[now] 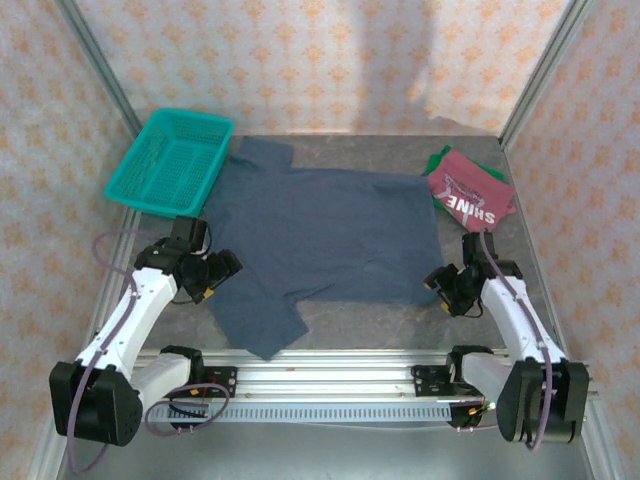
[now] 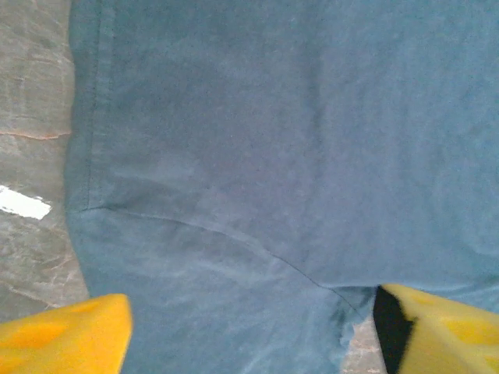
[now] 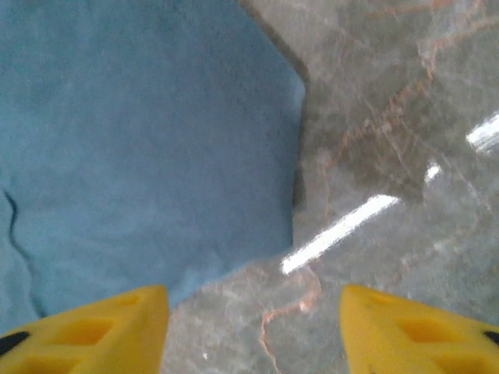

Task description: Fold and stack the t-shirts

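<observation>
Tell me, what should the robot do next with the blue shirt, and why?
Probably lower both claws and pinch the shirt's near side, ready to fold it. The blue shirt lies spread flat, not yet folded. The left claw hangs open over the cloth by a seam. The right claw hangs open at the shirt's corner, one finger above cloth and the other above bare table.
</observation>
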